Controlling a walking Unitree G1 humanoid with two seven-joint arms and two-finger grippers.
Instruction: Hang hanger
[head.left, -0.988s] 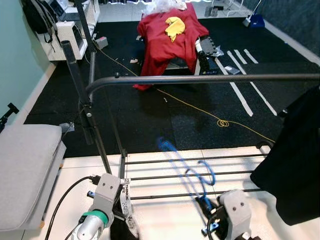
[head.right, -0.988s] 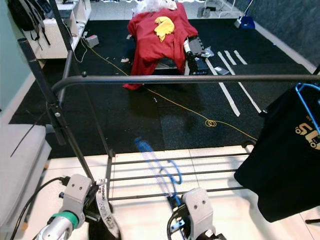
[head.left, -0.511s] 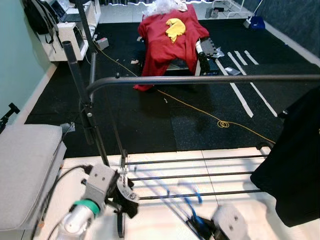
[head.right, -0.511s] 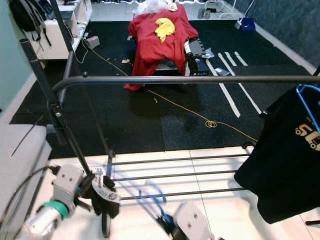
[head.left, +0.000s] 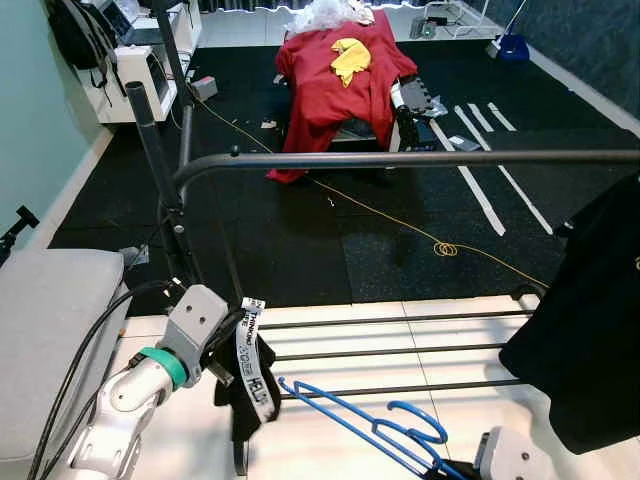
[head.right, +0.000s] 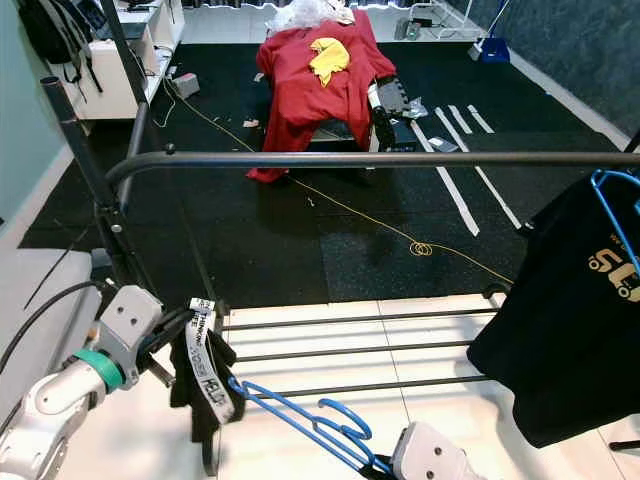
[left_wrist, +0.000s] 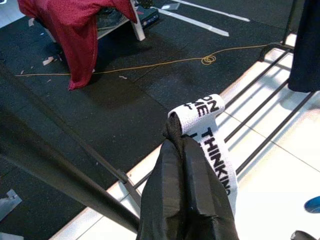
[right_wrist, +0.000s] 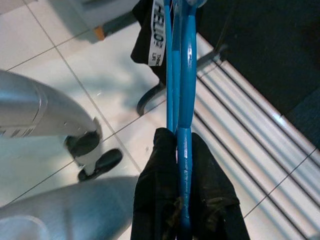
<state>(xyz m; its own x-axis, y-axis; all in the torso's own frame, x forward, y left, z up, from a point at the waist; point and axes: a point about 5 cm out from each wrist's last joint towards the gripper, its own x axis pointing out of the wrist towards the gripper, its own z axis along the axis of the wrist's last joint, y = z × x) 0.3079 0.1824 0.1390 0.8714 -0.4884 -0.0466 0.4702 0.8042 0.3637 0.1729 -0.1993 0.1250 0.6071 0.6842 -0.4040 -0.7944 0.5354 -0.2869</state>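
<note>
Blue plastic hanger (right_wrist: 181, 95) is squeezed tight in the right pincer (right_wrist: 184, 200); left pincer (left_wrist: 186, 165) pinches a black cloth with a white lettered strap (head.left: 252, 372).

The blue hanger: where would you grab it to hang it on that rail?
By one end of its shoulders, to the side of the hook, as the right end effector does. That leaves the blue hanger's hook free to catch the rail.

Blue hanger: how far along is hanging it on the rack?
Done: the right gripper is shut on the blue hanger, and the left gripper is shut on a black garment with a white printed strap. In hand: both are held low, over the rack's bottom bars. Left: the hanger's hook is not on the top rail, where a black shirt already hangs.
</note>
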